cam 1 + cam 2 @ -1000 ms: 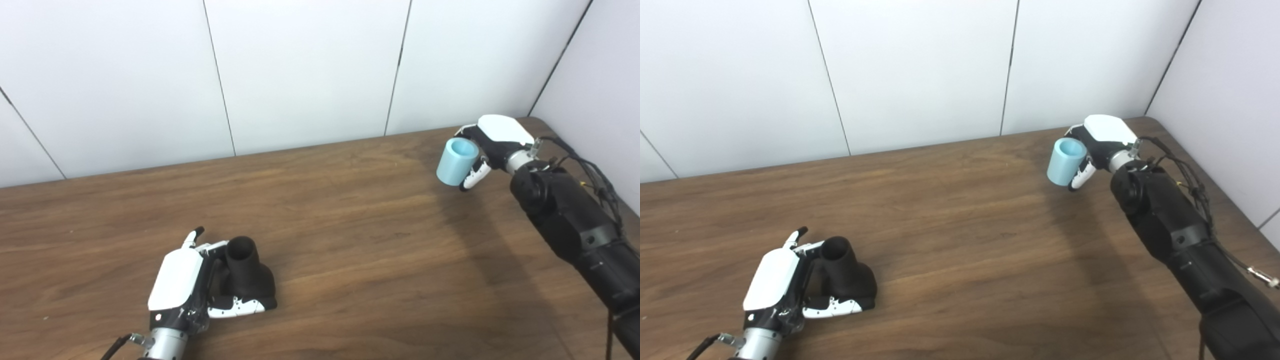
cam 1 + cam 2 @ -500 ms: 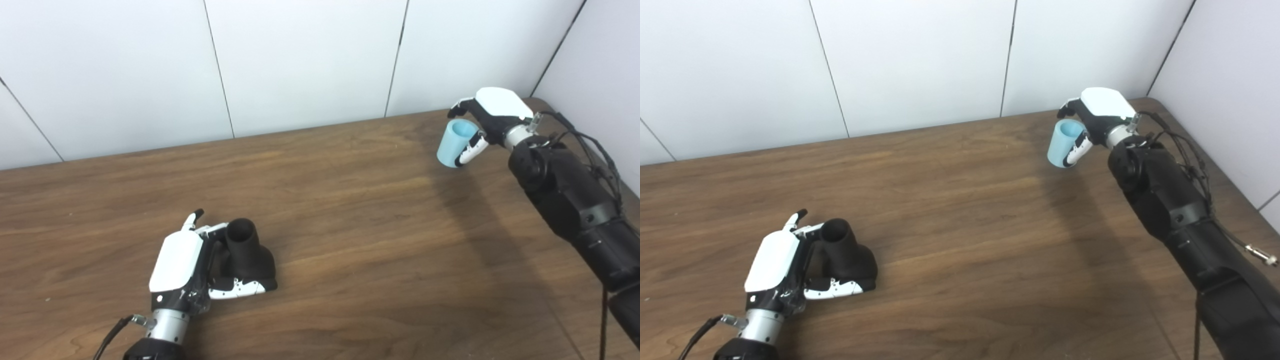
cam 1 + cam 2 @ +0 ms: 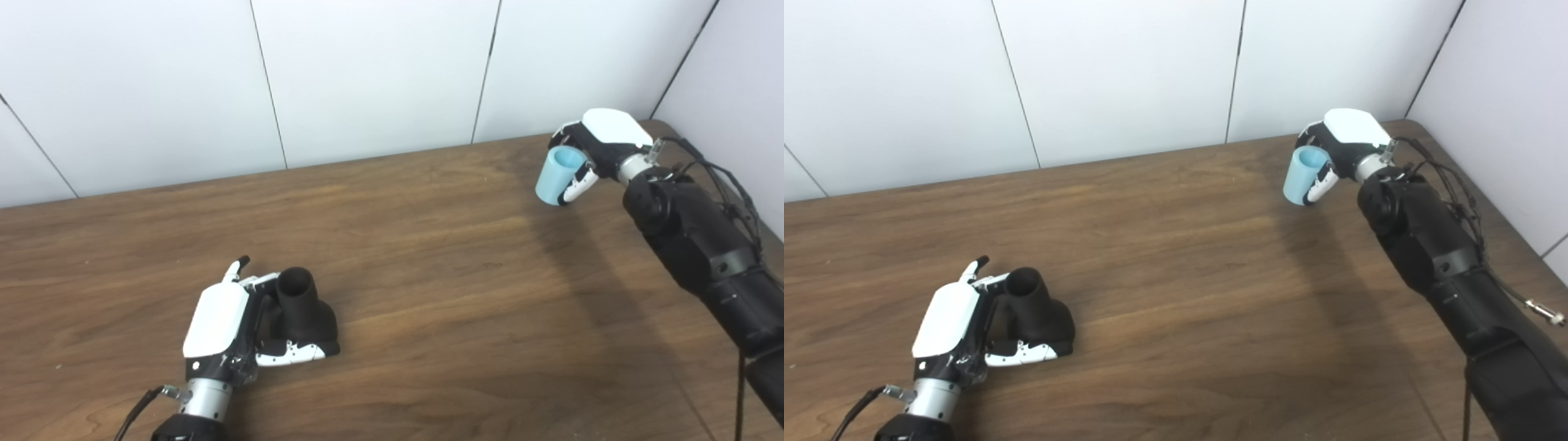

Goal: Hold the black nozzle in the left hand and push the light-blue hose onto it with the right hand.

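Observation:
The black nozzle (image 3: pixel 301 308) stands on the wooden table (image 3: pixel 429 269) at the near left, its round mouth facing up. My left hand (image 3: pixel 222 327) is wrapped around it from the left, thumb along its base, one finger sticking out straight. Far across the table at the back right, my right hand (image 3: pixel 603 139) is shut on the light-blue hose (image 3: pixel 558 174), a short tube standing upright on the tabletop, with its open end up. A wide stretch of table separates hose and nozzle.
White wall panels (image 3: pixel 367 79) close the table at the back, and a side wall (image 3: pixel 735 73) stands at the right. The right arm's cables (image 3: pixel 729 190) hang near the table's back right corner.
The camera tilted between one second ago and half a second ago, shifting the whole picture. The hose still stands upright in my right hand. My left hand and the nozzle stay put.

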